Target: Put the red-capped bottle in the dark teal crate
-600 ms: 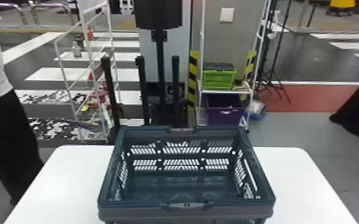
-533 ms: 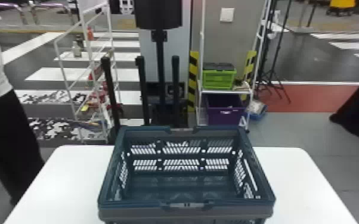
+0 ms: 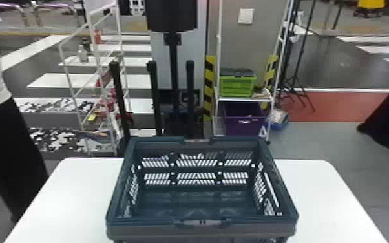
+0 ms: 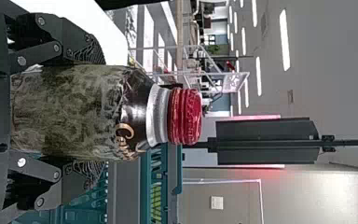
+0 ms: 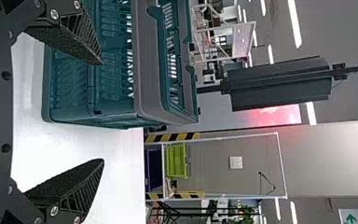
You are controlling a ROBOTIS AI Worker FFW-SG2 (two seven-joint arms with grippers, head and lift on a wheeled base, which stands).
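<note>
Your left gripper [image 4: 100, 113] is clamped around the bottle [image 4: 70, 112], long axis upright; the crate [image 3: 139, 230] stands to its right, on the bench [image 3: 61, 206]. Your right gripper [image 5: 101, 113] has its fingers apart.

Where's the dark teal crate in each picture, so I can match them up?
Head view: crate at the bottom middle, on the white table.
Left wrist view: crate beyond the red-capped bottle.
Right wrist view: crate partly behind one pincer finger.
Shared landmark: white wall plate.
</note>
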